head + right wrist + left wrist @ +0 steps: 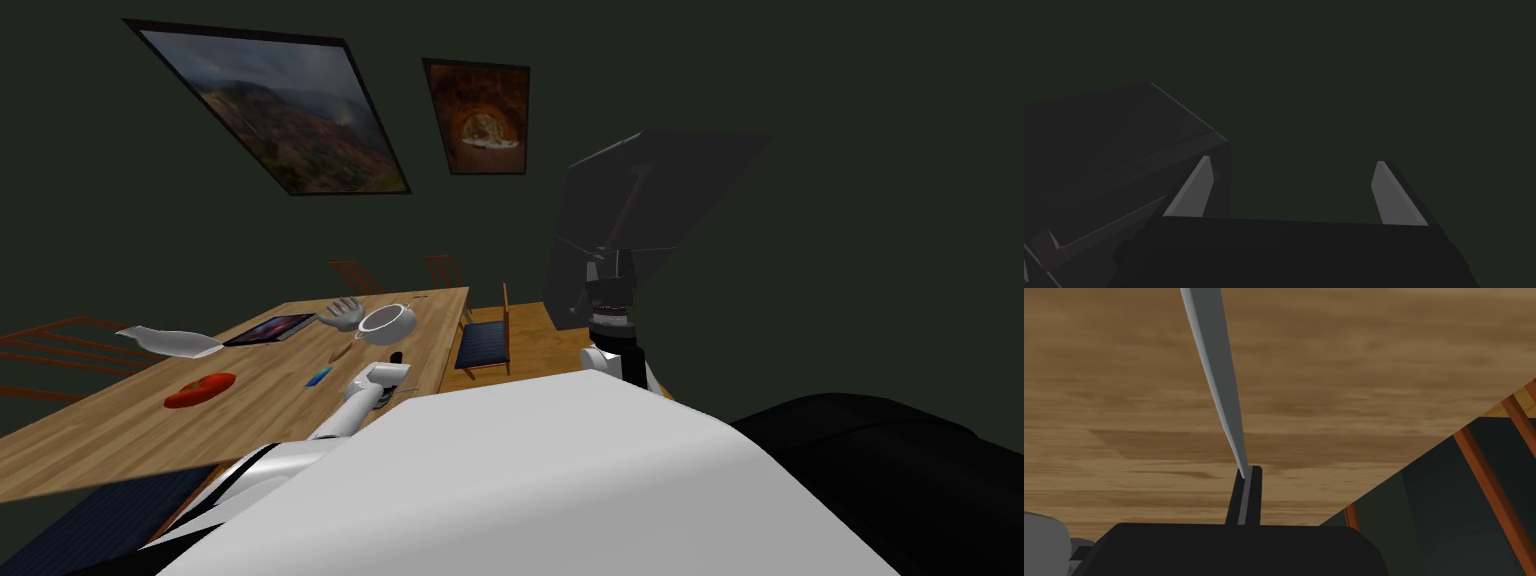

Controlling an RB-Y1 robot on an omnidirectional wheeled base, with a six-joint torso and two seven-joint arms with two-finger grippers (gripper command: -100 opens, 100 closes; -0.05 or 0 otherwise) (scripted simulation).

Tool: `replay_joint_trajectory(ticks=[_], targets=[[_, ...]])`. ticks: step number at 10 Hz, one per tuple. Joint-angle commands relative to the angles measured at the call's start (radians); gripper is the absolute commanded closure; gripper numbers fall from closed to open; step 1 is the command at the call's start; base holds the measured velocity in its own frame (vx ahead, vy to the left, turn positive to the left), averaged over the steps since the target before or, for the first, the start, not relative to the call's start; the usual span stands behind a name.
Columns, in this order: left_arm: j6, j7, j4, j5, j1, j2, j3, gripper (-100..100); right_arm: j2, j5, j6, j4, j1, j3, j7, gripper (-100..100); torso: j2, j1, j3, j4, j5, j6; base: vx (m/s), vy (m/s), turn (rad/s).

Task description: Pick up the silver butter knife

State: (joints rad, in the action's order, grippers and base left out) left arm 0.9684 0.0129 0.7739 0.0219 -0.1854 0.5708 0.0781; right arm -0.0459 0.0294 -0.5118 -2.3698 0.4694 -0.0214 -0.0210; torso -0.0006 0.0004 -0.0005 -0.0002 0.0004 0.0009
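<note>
Where the head camera looks down, a wooden tabletop (120,430) fills the left side. On it sit a white bowl (388,322) at the far end, a dark tablet (268,328) left of the bowl, and a flat red thing (200,389) nearer. The left tool (396,358) is over the tabletop's right edge, just on the near side of the bowl. A chair (485,343) with a blue seat stands right of the tabletop. Further right, the right tool (608,262) is raised high in front of a dark panel (650,190), well apart from the tabletop.

From the left wrist, the left tool (1249,472) has its two fingers (1251,498) pressed together, clamped on the near end of the knife (1214,373). The knife is a long, thin, grey blade. It runs straight away from the fingertips and widens toward its far end, over the wood grain of the tabletop. Whether the knife touches the tabletop cannot be told. Past the tabletop's edge, reddish-brown rails (1489,483) show.

From the right wrist, the right tool (1294,192) has its fingers (1194,192) standing wide apart. The dark panel (1114,150) is close beside one finger.
</note>
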Motion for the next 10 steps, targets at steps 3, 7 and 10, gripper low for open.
replay_joint_trajectory(ticks=[3, 7, 10], targets=[[0.0, 0.001, 0.0, 0.0, 0.0, 0.0, 0.0, 100, 0.0, 0.0, 0.0, 0.0, 0.0, 0.0, 0.0, 0, -0.001, 0.001, -0.001, 0.0, 0.0, 0.0, 0.0, 0.0, 0.0], [0.06, -0.011, 0.048, 0.018, -0.012, 0.016, 0.003, 100, 0.0, 0.0, 0.0, 0.0, 0.0, 0.0, 0.0, 0, 0.002, -0.002, 0.001, 0.001, 0.0, 0.0, -0.032, -0.022, -0.008], [0.068, -0.016, 0.053, 0.022, -0.016, 0.019, 0.004, 0, 0.0, 0.0, 0.0, 0.0, 0.0, 0.0, 0.0, 0, 0.001, -0.001, 0.001, 0.001, 0.0, -0.001, -0.015, -0.013, 0.0]])
